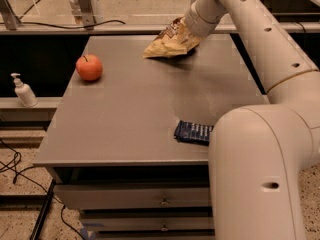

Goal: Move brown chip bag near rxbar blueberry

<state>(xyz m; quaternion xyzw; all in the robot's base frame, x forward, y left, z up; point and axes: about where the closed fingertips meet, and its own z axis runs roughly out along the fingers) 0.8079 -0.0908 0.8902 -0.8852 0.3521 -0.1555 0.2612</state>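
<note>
Table (pixel 130 109), far edge: brown chip bag (pixel 167 45) in gripper (pixel 184 28); rxbar blueberry (pixel 192 132) front-right.

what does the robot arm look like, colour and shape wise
The arm is glossy cream-white, made of thick rounded tubular segments with small dark round holes along them and a thin seam ring between sections. No loose cables or lettering show. It narrows toward the gripper, which is at the far side of the table, at the chip bag.

Arm (pixel 260 39) outstretched forward; end effector (pixel 182 30) far out, low, angled left.
</note>
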